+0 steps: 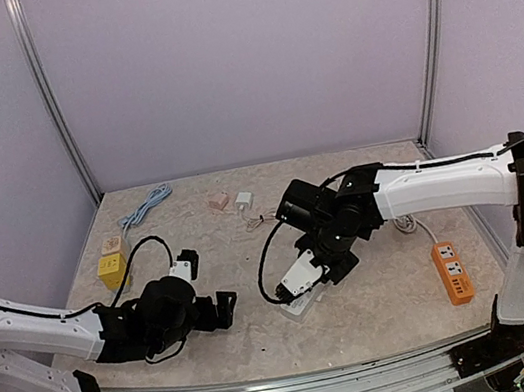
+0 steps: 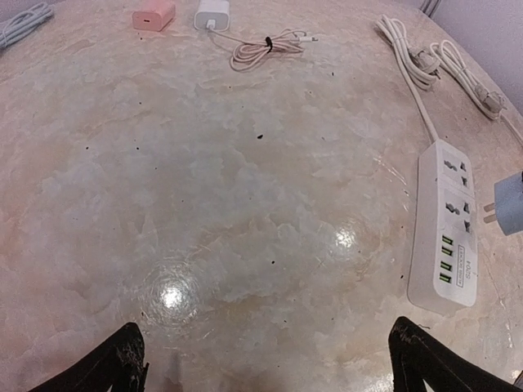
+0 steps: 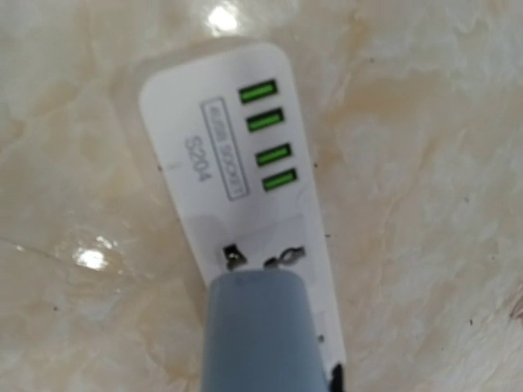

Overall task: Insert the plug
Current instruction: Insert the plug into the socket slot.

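Pale lilac walls with two metal posts (image 1: 57,110) closed the space behind a worktop (image 1: 385,316) of beige marble pattern, glossy enough to show lamp reflections. At its far side lay a blue-grey cable (image 1: 145,204), a pink charger (image 2: 154,15) and a white charger (image 2: 214,13) with a coiled cable (image 2: 265,47). A yellow block (image 1: 110,268) stood near the left edge and an orange power strip (image 1: 450,272) near the right one.

The white power strip (image 2: 445,224) lay flat in the near middle, its four green ports toward the arms. The right gripper (image 1: 297,281) hung over it, jaws closed tight on the grey-blue plug (image 3: 257,327). The plug was just above a socket of this strip. In the left wrist view its prongs were bare and pointed at the strip, not yet inside.

The left gripper (image 2: 270,367) was low over bare worktop, well apart from the strip, jaws spread fully and holding nothing.
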Controlling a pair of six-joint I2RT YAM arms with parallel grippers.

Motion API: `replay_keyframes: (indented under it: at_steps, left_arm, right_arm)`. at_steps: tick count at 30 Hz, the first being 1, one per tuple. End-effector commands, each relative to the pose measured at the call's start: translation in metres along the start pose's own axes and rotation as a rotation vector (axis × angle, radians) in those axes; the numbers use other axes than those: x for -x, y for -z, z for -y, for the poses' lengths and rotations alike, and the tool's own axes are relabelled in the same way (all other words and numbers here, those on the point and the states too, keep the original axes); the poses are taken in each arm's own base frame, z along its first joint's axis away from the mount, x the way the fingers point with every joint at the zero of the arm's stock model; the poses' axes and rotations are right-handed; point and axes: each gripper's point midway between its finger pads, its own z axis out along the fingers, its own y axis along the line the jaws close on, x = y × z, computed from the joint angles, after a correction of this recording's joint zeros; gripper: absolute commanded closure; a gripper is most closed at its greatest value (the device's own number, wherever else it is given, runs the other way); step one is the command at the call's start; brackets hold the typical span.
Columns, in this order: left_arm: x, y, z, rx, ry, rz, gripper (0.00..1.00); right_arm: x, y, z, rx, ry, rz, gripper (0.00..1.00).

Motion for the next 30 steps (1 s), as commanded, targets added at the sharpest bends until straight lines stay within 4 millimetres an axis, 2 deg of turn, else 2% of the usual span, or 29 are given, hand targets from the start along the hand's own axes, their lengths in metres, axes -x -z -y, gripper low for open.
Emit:
replay_keyframes:
  at_steps: [1, 9, 16, 30]
  left_arm:
    - [0.005, 0.003, -0.009, 0.008, 0.063, 0.026, 0.01]
    - [0.009, 0.005, -0.009, -0.005, 0.078, 0.036, 0.01]
    - [0.010, 0.004, -0.009, -0.007, 0.081, 0.036, 0.01]
    - [0.014, 0.002, -0.012, -0.019, 0.103, 0.034, 0.01]
  right_arm:
    - [0.001, -0.005, -0.006, 0.011, 0.036, -0.013, 1.00]
    - [-0.008, -0.018, -0.007, -0.003, 0.058, -0.073, 1.00]
    - [-0.008, -0.027, -0.009, 0.008, 0.070, -0.072, 1.00]
    - [0.001, -0.031, -0.024, 0.070, 0.091, -0.011, 1.00]
